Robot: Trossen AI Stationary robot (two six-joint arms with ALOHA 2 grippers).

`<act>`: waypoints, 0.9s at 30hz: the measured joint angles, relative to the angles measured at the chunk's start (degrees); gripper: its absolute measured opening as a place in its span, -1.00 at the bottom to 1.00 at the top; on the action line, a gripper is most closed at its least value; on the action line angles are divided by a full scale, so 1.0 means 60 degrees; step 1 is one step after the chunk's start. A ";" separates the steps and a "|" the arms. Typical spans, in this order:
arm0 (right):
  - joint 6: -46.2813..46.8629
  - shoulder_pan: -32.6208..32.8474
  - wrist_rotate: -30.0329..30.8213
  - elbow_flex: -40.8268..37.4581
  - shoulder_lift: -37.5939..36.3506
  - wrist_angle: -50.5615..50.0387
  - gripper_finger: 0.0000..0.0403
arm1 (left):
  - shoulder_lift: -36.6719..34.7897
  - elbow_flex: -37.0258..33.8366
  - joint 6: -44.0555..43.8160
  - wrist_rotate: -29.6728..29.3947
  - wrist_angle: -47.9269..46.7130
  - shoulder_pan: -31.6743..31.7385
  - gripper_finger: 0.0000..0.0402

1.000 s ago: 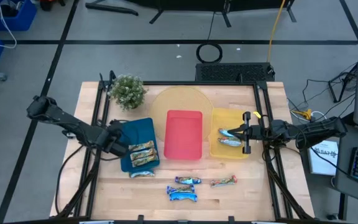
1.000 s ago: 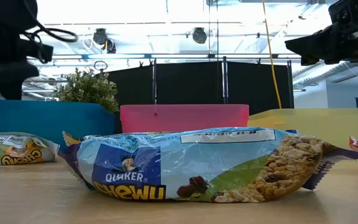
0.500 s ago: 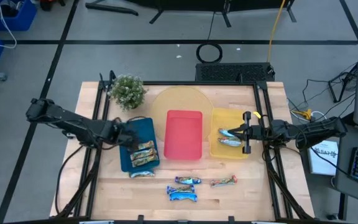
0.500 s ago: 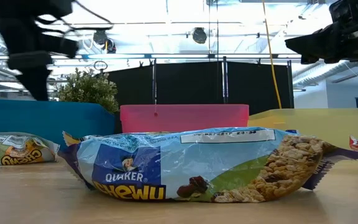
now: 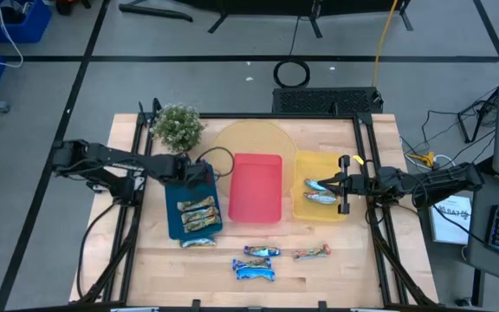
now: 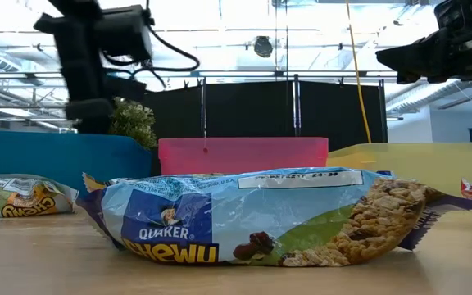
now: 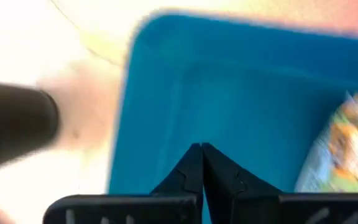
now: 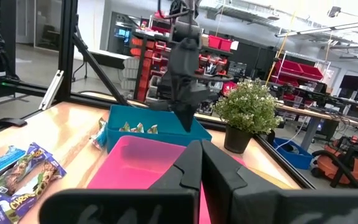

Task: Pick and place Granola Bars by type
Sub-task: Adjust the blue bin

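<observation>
The left gripper (image 5: 204, 172) hangs over the blue tray's (image 5: 199, 183) far end, fingers pressed together and empty. Three tan-gold granola bars (image 5: 196, 211) lie inside. The right gripper (image 5: 339, 185), fingers together, hovers over the yellow tray (image 5: 301, 208) holding silvery-teal bars (image 5: 320, 191). Blue-wrapped bars (image 5: 255, 263) lie near the table's (image 5: 345, 269) front edge.

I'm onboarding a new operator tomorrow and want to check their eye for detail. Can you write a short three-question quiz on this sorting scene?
1. True or false: the red tray has bars in it.
2. Multiple choice: the left pincer is over (A) the yellow tray, (B) the far end of the blue tray, (C) the plant.
3. Fill in: the right pincer waits, shut and empty, over the ___ tray.

Key:
1. False; the red tray is empty, while the tan-gold bars lie in the blue tray.
2. B.
3. Yellow, beside the silvery bars.
</observation>
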 joint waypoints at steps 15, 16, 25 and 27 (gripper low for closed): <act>-0.0007 0.0000 0.0000 0.0002 0.0000 -0.0222 -1.00 | 0.0027 0.0509 0.1863 0.1048 0.1477 0.1679 -0.98; -0.0015 0.0000 0.0000 0.0001 0.0000 -0.0222 -1.00 | 0.0027 0.0509 0.1863 0.1049 0.1399 0.1679 -0.98; -0.0044 0.0000 0.0000 0.0001 0.0000 -0.0222 -1.00 | 0.0581 0.0509 0.1579 0.1318 0.1445 0.1334 -0.98; -0.0044 0.0000 0.0000 0.0000 -0.0004 -0.0222 -1.00 | 0.1022 0.0509 0.1634 0.1205 0.1655 0.1234 -0.96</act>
